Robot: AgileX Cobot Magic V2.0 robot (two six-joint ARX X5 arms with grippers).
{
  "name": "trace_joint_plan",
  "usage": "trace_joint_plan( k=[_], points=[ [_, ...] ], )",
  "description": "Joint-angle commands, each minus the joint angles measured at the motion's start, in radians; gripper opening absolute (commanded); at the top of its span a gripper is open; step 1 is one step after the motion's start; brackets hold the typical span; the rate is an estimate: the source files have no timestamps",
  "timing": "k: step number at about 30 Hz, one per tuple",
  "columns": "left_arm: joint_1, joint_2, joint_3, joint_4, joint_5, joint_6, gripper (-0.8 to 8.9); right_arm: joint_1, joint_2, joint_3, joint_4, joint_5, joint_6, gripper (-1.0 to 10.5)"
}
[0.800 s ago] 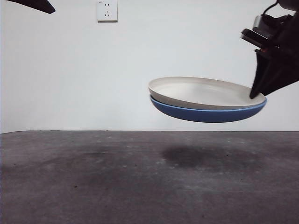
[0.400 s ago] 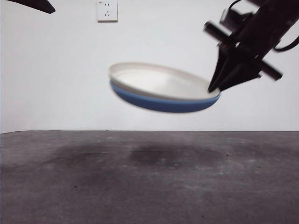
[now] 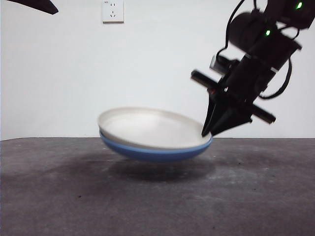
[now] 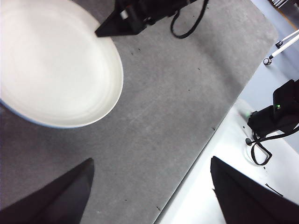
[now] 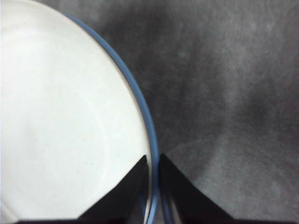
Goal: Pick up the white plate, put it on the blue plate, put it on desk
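The white plate (image 3: pixel 147 127) lies nested in the blue plate (image 3: pixel 152 151). My right gripper (image 3: pixel 206 135) is shut on the right rim of both and holds the stack tilted, its underside just above or barely touching the desk (image 3: pixel 147 206). In the right wrist view the gripper (image 5: pixel 153 163) pinches the rims of the white plate (image 5: pixel 60 121) and the blue plate (image 5: pixel 140 102). The left wrist view shows the white plate (image 4: pixel 51 65) from above, far from my left gripper (image 4: pixel 149 186), which is open, empty and high up. It shows as a black tip (image 3: pixel 34 5) in the front view.
A white wall with a socket (image 3: pixel 112 11) stands behind the desk. In the left wrist view the desk's edge (image 4: pixel 196 154) runs beside a white surface with black cables (image 4: pixel 261 144).
My right gripper has carried the stacked plates left and down, from well above the desk to just over it. The left arm has not moved.
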Motion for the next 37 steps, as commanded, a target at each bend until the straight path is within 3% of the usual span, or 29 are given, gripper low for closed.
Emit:
trace_joint_plan(
  k=[1, 15, 18, 23, 30, 37],
  points=[
    [-0.005, 0.008, 0.01, 0.008, 0.006, 0.009, 4.01, 0.008, 0.046, 0.02, 0.027, -0.003, 0.035, 0.1],
    [-0.005, 0.008, 0.01, 0.008, 0.006, 0.009, 4.01, 0.014, 0.089, 0.02, 0.026, 0.003, 0.042, 0.1],
    [-0.005, 0.008, 0.01, 0.007, 0.006, 0.009, 4.01, 0.014, 0.089, 0.02, 0.021, 0.004, 0.043, 0.5],
    [-0.005, 0.008, 0.01, 0.007, 0.006, 0.009, 4.01, 0.014, 0.089, 0.02, 0.021, 0.006, 0.043, 2.0],
    [-0.005, 0.008, 0.01, 0.006, 0.006, 0.009, 4.01, 0.014, 0.068, 0.02, 0.016, 0.023, 0.043, 2.4],
    [-0.005, 0.008, 0.01, 0.007, 0.006, 0.01, 4.01, 0.006, -0.069, 0.02, 0.0, 0.03, 0.011, 2.4]
  ],
)
